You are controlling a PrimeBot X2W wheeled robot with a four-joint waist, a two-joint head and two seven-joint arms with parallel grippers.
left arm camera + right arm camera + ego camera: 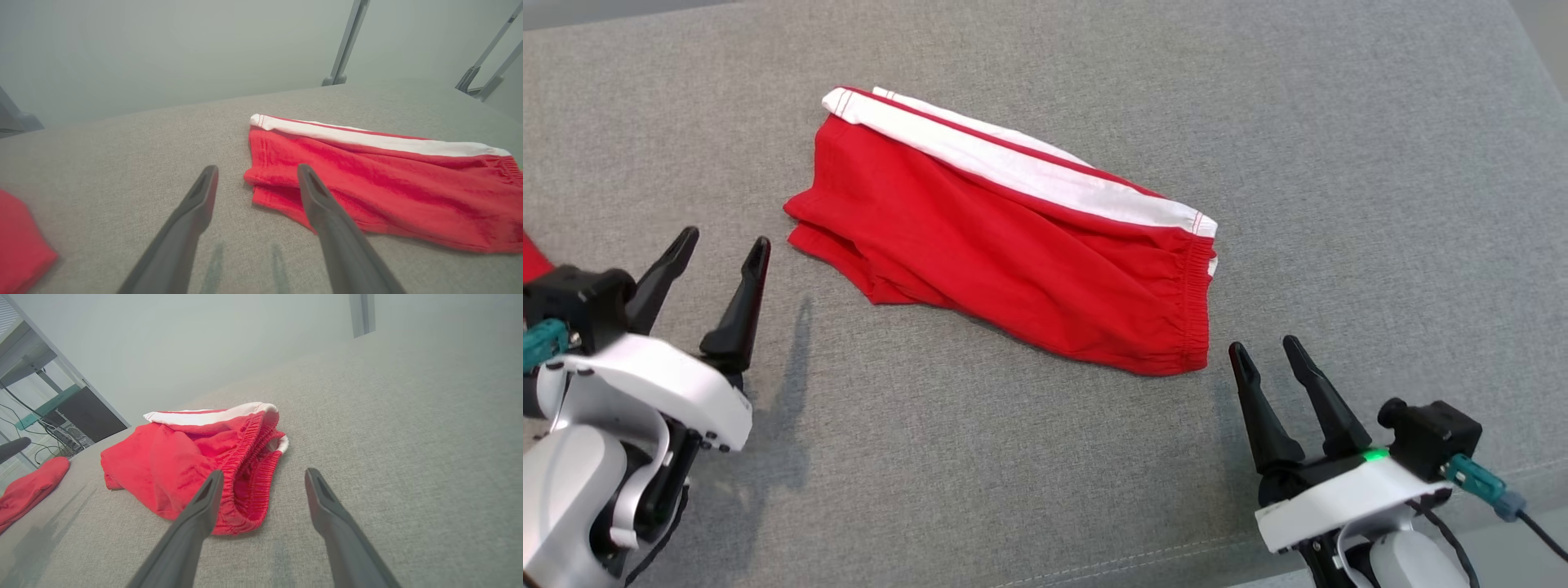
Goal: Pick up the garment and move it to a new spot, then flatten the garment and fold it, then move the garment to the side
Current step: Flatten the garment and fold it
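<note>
Shorts [1013, 253] lie on the cushion [1339, 163] between the grippers, touching neither. Left gripper [725, 241] and right gripper [1266, 345] stand open, empty; the right seems just beside the waistband [1196, 302].

Red shorts [1013, 253], white side stripe

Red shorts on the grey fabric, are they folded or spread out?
Folded in half: the shorts lie one leg on the other, with the leg hems stacked and the waistband doubled.
</note>
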